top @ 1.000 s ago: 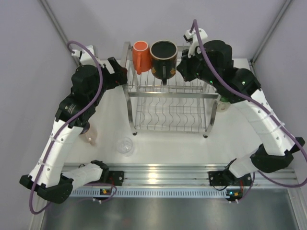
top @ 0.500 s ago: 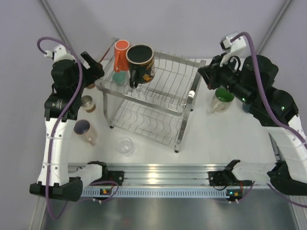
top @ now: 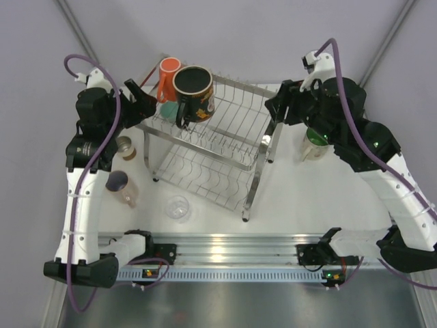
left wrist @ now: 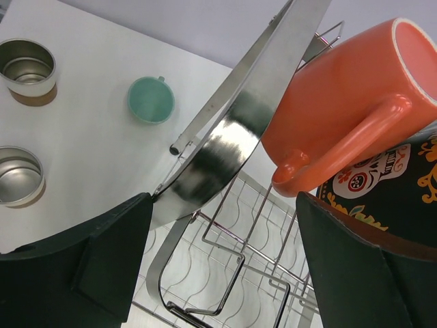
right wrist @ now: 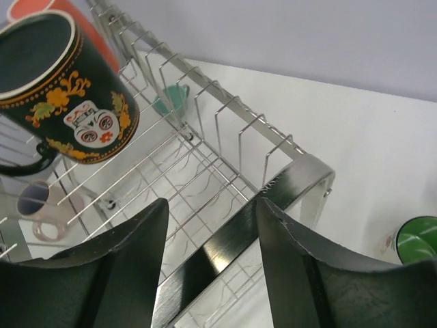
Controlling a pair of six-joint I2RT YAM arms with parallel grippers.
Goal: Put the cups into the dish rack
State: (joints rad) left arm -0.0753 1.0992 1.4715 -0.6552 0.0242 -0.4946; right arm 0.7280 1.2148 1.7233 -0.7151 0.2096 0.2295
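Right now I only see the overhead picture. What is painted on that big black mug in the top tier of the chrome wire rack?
Observer: The right wrist view shows a white skull among orange flowers on the large black mug.
Operator: Is the left arm gripping anything?
Observer: In the left wrist view the left gripper stands open, astride a shiny steel post of the two-tier chrome wire dish rack.

**Rack swinging round, right fingers letting go**

The dish rack (top: 205, 147) is no longer sitting square. Its far end is swinging over toward my left gripper (top: 145, 102), carrying the orange cup (top: 167, 74) and the black mug (top: 194, 92) along. My right gripper (top: 273, 113) is loosening, its fingers parting either side of the rack's corner rail.
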